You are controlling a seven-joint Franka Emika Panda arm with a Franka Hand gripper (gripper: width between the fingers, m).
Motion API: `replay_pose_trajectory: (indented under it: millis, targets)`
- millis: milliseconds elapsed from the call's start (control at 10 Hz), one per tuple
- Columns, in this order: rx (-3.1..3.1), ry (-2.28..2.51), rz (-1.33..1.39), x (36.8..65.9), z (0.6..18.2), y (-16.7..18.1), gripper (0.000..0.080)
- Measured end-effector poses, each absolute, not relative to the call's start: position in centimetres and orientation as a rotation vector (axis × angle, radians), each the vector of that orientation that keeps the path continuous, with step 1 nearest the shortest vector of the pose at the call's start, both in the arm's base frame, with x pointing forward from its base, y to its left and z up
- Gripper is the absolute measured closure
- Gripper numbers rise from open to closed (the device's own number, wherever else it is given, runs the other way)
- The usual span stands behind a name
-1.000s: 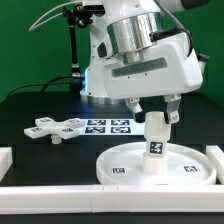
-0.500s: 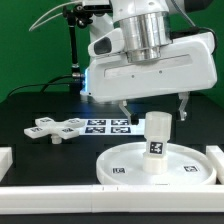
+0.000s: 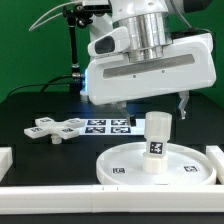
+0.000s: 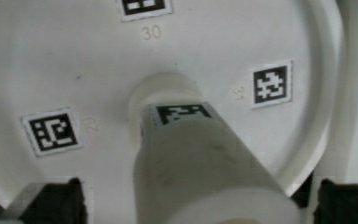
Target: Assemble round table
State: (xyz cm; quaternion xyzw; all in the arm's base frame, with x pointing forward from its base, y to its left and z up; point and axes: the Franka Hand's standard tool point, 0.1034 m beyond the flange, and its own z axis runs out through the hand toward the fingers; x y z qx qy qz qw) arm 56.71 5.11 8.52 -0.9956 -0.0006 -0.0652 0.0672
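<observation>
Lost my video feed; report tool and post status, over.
Tool open, fingers straddling above post. Post upright at centre of disc. Cross piece lying apart, nothing in the way.

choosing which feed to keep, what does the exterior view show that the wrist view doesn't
Exterior only: the cross piece and marker board, beyond the disc. Wrist only: a look down the post, with three disc tags. Both: the post standing on the disc, gripper open over it.
</observation>
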Motion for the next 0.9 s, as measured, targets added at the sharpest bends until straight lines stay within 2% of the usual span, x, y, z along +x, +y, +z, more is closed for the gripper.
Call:
replay_pose_trajectory:
  millis: [300, 800, 900]
  targets:
    - [-3.02, -0.457, -0.233, 56.63, 8.21, 5.19, 0.015]
    - [-2.959, -0.894, -0.239, 56.62, 8.09, 4.78, 0.015]
    - [-2.901, -1.163, -0.235, 56.66, 8.11, 4.93, 0.015]
